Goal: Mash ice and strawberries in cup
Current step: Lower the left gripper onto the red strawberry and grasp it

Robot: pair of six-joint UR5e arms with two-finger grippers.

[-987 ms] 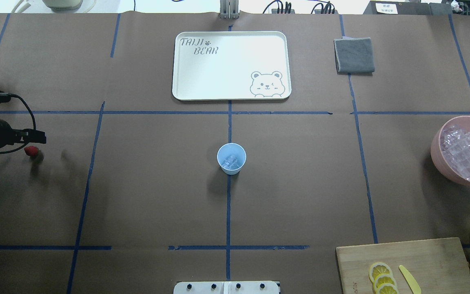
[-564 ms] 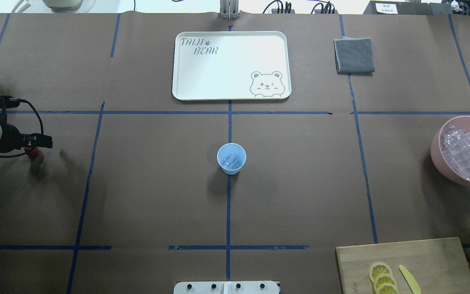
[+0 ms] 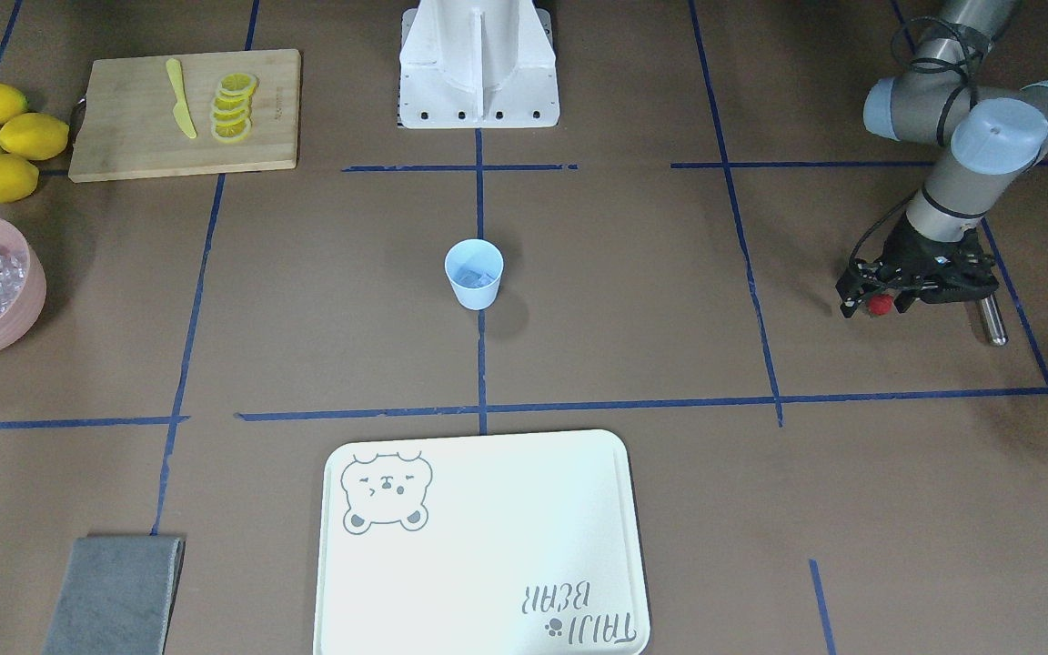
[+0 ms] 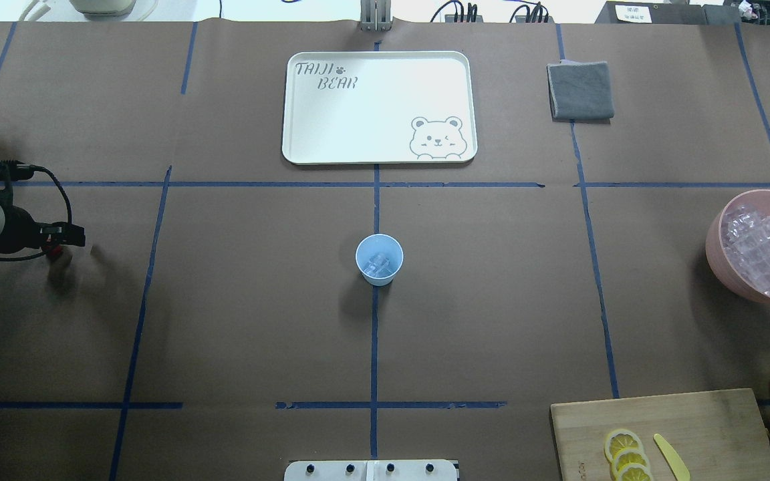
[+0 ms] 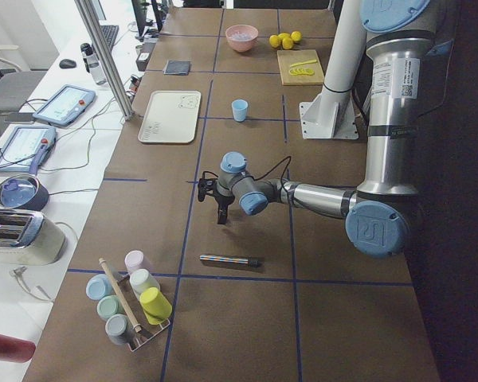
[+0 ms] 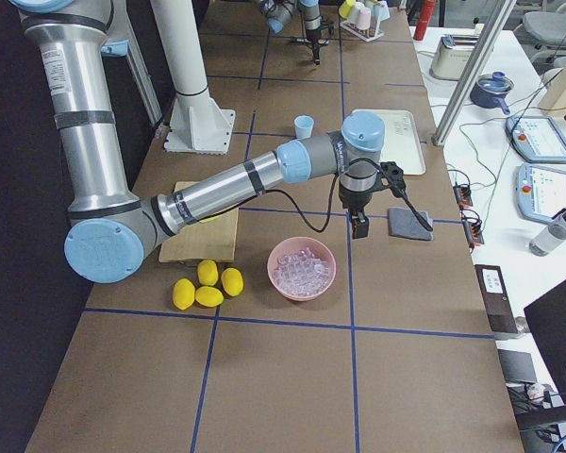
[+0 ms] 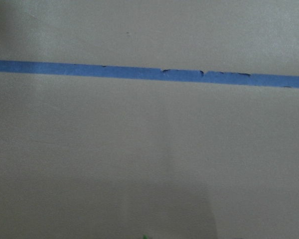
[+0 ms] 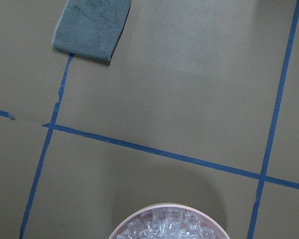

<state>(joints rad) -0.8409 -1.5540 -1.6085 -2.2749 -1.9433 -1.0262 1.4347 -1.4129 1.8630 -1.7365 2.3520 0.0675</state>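
Left gripper [image 3: 874, 299] low over the table at its left end, fingers spread with the strawberry [image 3: 880, 305] between them. Gap visible beside the berry in the front-facing view; not closed on it. Strawberry resting on the table, well apart from the cup [image 4: 379, 281]. Metal rod [image 3: 992, 320] flat on the table just left of the wrist.

Cup upright on the centre tape line in the middle of the table, a few cubes of ice [image 4: 378, 264] inside.

Compared with the overhead view one second earlier: gripper shifted slightly right and nearer, now down over the strawberry. Berry then fully exposed on the near side of the fingers, now only a red sliver seen from above, in much the same spot. Cup, ice, tray [image 4: 371, 113] and grey cloth [image 4: 580, 90] unchanged.

Right gripper [image 6: 358, 223] hanging between the pink bowl [image 4: 716, 254] of ice cubes and the cloth at the right end, seen only from the side; finger spread impossible to tell.
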